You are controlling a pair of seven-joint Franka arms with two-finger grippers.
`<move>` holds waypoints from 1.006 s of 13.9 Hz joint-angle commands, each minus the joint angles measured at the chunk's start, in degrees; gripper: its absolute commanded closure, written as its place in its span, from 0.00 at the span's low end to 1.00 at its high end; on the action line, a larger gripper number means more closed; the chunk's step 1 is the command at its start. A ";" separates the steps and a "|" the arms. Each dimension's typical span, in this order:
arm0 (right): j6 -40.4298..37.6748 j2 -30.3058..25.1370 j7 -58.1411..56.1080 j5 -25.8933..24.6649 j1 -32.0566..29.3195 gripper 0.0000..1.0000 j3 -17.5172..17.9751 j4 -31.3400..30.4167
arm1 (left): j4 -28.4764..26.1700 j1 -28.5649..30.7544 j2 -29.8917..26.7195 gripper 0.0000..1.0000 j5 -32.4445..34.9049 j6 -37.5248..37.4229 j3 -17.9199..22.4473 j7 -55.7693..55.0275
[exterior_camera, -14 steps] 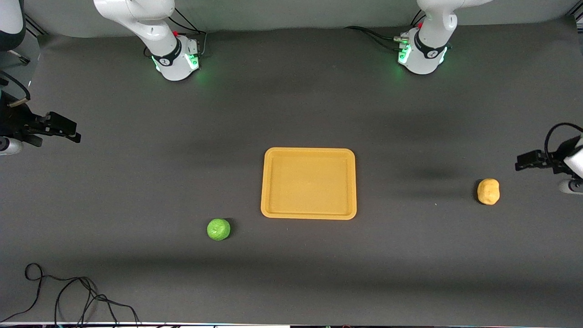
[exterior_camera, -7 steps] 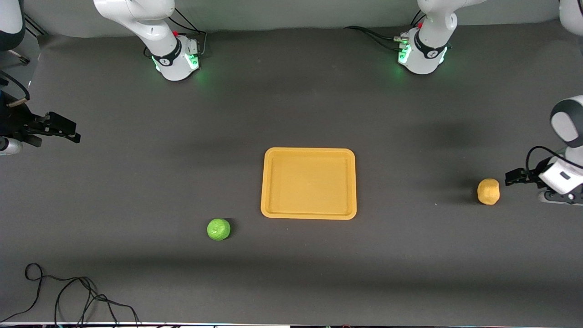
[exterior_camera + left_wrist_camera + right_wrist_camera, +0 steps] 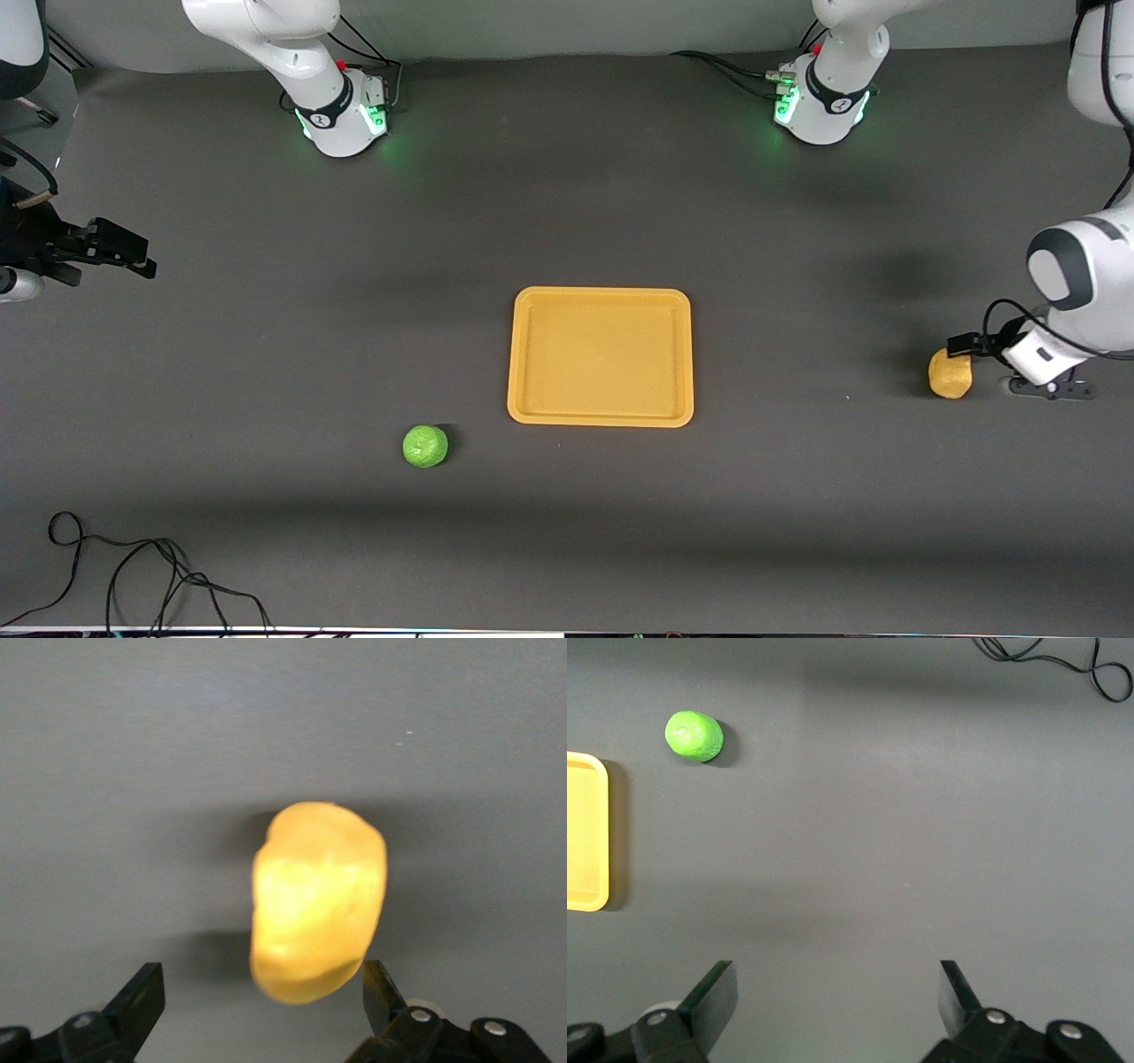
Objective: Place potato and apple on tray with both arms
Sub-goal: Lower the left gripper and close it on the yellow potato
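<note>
Your flat, rimmed orange tray point(image 3: 601, 356) sits mid-table; the crinkled round apple point(image 3: 425, 446) lies nearer the camera; the lumpy matte potato point(image 3: 950, 374) lies at the left arm's end; your left gripper point(image 3: 961, 346), spread wide, has dropped over it; the right gripper point(image 3: 124, 252) waits, spread.

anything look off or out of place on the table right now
Nothing stands out. The tray lies flat and square, holding nothing; the apple and potato sit whole on the mat. The left gripper is open above the potato; the right gripper waits open.
</note>
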 commanded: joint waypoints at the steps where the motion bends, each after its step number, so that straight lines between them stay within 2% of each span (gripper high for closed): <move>1: -0.29 0.69 -0.30 -0.11 -0.16 0.00 0.10 1.37 | 1.77 -0.64 1.19 0.02 -0.52 -0.30 -0.38 1.58; 2: -0.29 0.86 -0.30 -0.11 -0.16 0.00 0.10 1.37 | 1.78 -0.64 1.37 0.19 -0.52 0.05 -0.38 1.93; 3: -0.29 1.12 -0.30 -0.11 -0.07 0.00 0.10 1.46 | 1.87 -0.64 1.55 0.46 -0.52 0.05 -0.38 1.85; 6: -0.29 1.30 -0.30 -0.11 -0.07 0.00 0.10 1.46 | 3.79 -1.43 1.55 0.92 -0.69 -0.74 -0.38 1.50; 7: -0.29 1.30 -0.30 -0.11 -0.07 0.00 0.10 1.46 | 4.76 -1.52 1.20 0.99 -0.69 -1.52 -0.47 1.32; 8: -0.29 1.30 -0.30 -0.11 -0.07 0.00 0.10 1.46 | 5.73 -1.87 0.42 1.00 -1.30 -4.14 -0.99 0.89; 10: -0.29 1.30 -0.39 -0.11 -0.07 0.00 0.10 1.46 | 11.42 -2.40 -1.08 1.00 -4.98 -13.96 -2.65 -4.62; 12: -0.29 1.30 -0.39 -0.11 -0.07 0.00 0.10 1.46 | 19.41 -3.45 -1.09 1.00 -6.23 -24.68 -6.43 -14.27; 14: -0.29 1.30 -0.31 -0.11 -0.07 0.00 0.10 1.46 | 24.00 -5.82 -1.08 1.00 -6.32 -32.17 -10.29 -24.21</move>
